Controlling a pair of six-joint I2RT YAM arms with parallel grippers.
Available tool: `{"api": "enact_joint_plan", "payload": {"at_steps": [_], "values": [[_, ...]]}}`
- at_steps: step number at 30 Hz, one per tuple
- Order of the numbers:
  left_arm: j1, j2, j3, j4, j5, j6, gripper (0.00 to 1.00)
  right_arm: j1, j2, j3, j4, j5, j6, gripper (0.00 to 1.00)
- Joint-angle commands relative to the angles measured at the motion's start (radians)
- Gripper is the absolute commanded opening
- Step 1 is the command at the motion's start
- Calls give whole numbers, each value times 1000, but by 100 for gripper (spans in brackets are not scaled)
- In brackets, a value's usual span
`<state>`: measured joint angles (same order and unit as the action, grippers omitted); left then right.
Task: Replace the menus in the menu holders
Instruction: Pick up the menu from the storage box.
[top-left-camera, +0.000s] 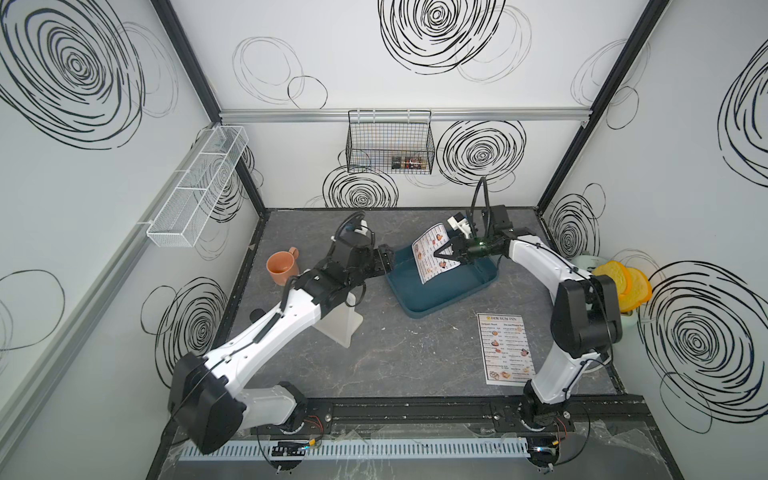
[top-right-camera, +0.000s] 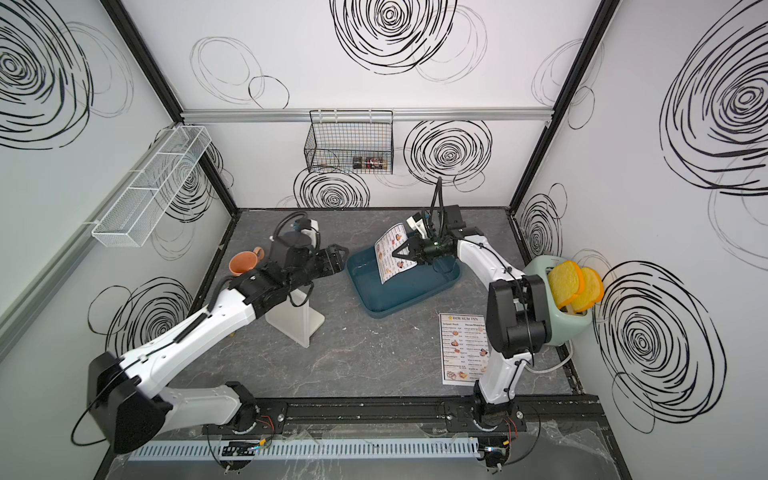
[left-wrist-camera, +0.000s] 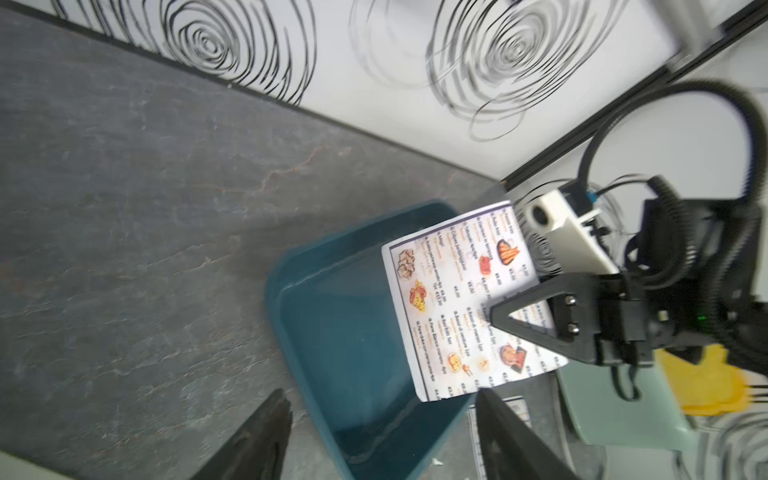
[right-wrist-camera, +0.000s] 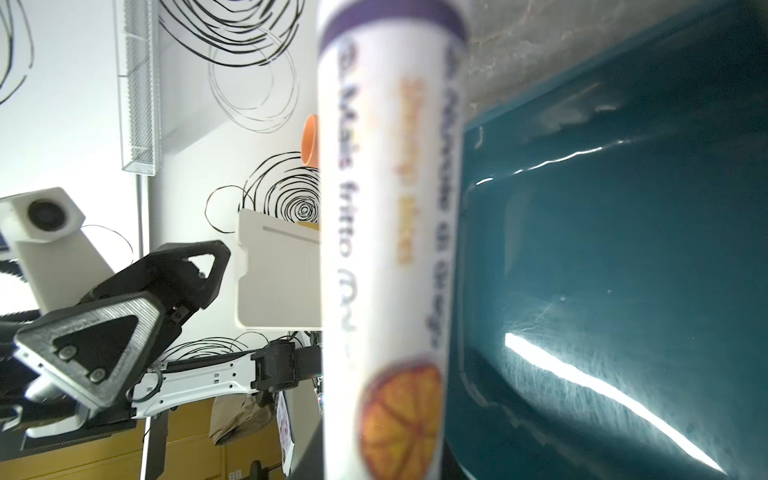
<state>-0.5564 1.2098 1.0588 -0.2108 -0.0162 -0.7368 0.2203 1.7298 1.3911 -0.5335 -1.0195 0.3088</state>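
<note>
Held menu (right-wrist-camera: 390, 208): right up against the right wrist lens, blurred and curling. In both top views it hangs tilted over the far half of the teal tray (top-left-camera: 436, 295). Whether its lower edge touches the tray floor I cannot tell.
Right gripper (top-left-camera: 439, 254): fingers pinched on that sheet, reaching in from its right side.
Left gripper (top-left-camera: 390, 259): fingers wide with nothing between them, just beside the tray's left rim.
Menu holder (top-left-camera: 345, 320): upright at left, partly under the left arm. Whether its slot is empty I cannot tell.
Second menu (top-left-camera: 503, 349): flat on the table, near right.
Step, as I judge it: picking the held sheet up out of the tray.
Doing it well: lift until the sheet clears the rim, with a firm grip, since springy laminate can slide out. Keep the left fingers clear.
</note>
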Motion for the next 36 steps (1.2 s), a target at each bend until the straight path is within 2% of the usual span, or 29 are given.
{"api": "enact_joint_plan", "payload": {"at_steps": [1, 5, 11, 14, 17, 19, 24, 27, 33, 34, 36], "values": [[61, -126, -107, 208, 259, -79, 82, 9, -102, 57, -126, -26, -17, 23], [116, -226, -198, 440, 498, -243, 90, 32, -237, 112, -123, -46, 39, 23], [121, -252, -286, 854, 723, -497, 99, 124, -350, 198, -19, -70, 229, 22], [121, -248, -330, 1028, 767, -604, 97, 198, -349, 265, -1, -67, 280, 21], [121, -237, -344, 1061, 789, -641, 96, 251, -342, 307, 41, -71, 340, 21], [121, -233, -350, 1095, 798, -660, 96, 267, -347, 299, 112, -84, 398, 21], [120, -197, -363, 1332, 813, -805, 100, 301, -352, 233, 224, -91, 472, 22], [121, -176, -357, 1400, 819, -851, 89, 311, -349, 212, 224, -90, 472, 22], [151, -177, -358, 1370, 815, -847, 42, 278, -365, 195, 157, -65, 426, 22], [155, -179, -359, 1361, 814, -843, 38, 274, -367, 195, 148, -64, 419, 22], [158, -180, -356, 1346, 809, -833, 35, 272, -366, 194, 133, -61, 407, 23]]}}
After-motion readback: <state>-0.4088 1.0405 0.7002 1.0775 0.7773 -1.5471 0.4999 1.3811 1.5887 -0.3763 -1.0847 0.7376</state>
